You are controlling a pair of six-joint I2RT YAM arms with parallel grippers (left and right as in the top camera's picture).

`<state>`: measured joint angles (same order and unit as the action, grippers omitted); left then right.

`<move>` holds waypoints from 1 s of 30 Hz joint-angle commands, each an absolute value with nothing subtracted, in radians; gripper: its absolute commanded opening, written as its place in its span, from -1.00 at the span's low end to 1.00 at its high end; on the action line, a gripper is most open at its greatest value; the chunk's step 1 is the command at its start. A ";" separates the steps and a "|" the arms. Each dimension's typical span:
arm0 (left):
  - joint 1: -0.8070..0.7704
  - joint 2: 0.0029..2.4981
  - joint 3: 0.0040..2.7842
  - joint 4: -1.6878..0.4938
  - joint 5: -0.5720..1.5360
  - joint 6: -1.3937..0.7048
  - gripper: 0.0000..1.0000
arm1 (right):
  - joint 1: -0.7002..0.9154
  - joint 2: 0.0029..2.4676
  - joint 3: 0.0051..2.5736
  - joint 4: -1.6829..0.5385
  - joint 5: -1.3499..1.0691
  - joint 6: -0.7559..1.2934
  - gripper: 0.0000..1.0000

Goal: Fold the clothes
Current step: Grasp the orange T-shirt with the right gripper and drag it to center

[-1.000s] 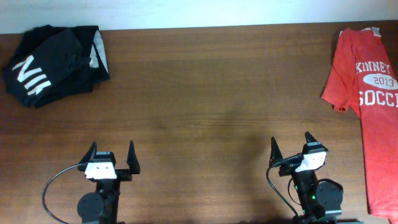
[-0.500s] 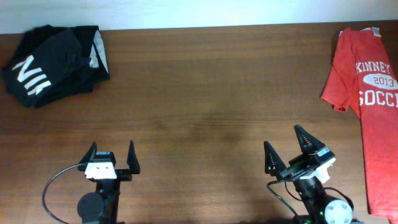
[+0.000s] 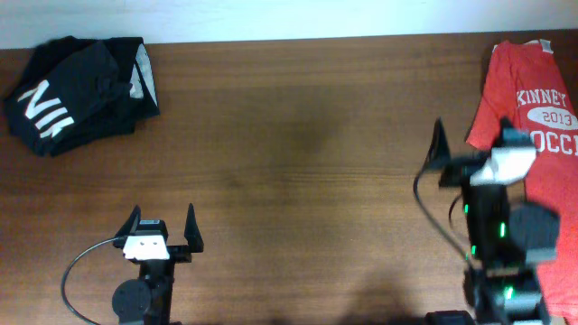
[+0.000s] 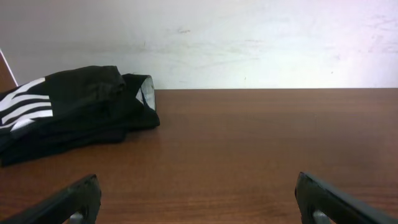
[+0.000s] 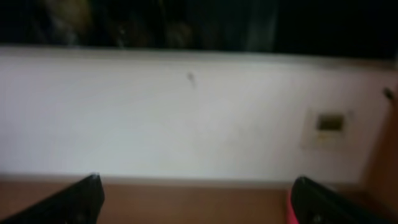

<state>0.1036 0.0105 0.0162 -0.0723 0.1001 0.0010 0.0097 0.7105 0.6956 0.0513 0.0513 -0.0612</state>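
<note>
I'm looking at a brown wooden table (image 3: 298, 135) that fills the overhead view, with a pale wall (image 4: 249, 43) along its far edge. The biggest garment is the red-orange T-shirt (image 3: 506, 81), lying flat at the table's right side and cut off by the frame's right edge. Its long axis runs from the far edge toward the robot's side. The neck label is at the far end and the hem nearest me, so the white print "KINNEY 2013 SOCC" reads upright from above. One short sleeve (image 3: 488, 144) sticks out toward the table's middle. In the far left corner sits the black garment (image 3: 77, 95), a bunched, roughly folded heap lying crosswise at a slight tilt. It has large white letters on its left part and a pale grey inner edge showing at its right end. The right gripper (image 3: 474, 144) is blurred and hangs just beside the red shirt's sleeve. Its wrist view shows both fingers spread to the frame's sides with nothing between them. The left gripper (image 3: 163, 217) sits near the table's near edge, well apart from the black garment, jaws wide and empty.
</note>
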 commanded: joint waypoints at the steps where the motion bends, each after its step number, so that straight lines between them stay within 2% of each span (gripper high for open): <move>1: 0.108 0.006 0.009 -0.072 0.097 0.013 0.98 | -0.073 0.966 0.966 -0.099 0.139 -0.124 0.98; 3: 0.108 0.006 0.009 -0.072 0.097 0.013 0.98 | -0.138 1.142 1.138 -0.227 0.139 -0.124 0.97; 8: 0.108 0.006 0.009 -0.072 0.097 0.013 0.98 | -0.223 1.446 1.387 -0.437 0.140 -0.123 0.97; 14: 0.108 0.006 0.009 -0.072 0.097 0.013 0.98 | -0.270 1.688 1.393 -0.418 0.147 -0.204 0.97; 23: 0.108 0.006 0.009 -0.072 0.097 0.013 0.98 | -0.352 2.037 1.478 -0.451 0.134 -0.206 0.98; 28: 0.108 0.006 0.009 -0.072 0.097 0.013 0.99 | -0.368 2.070 1.483 -0.454 0.019 -0.205 0.82; 30: 0.108 0.006 0.009 -0.072 0.097 0.013 0.98 | -0.368 2.071 1.483 -0.459 0.017 -0.205 0.70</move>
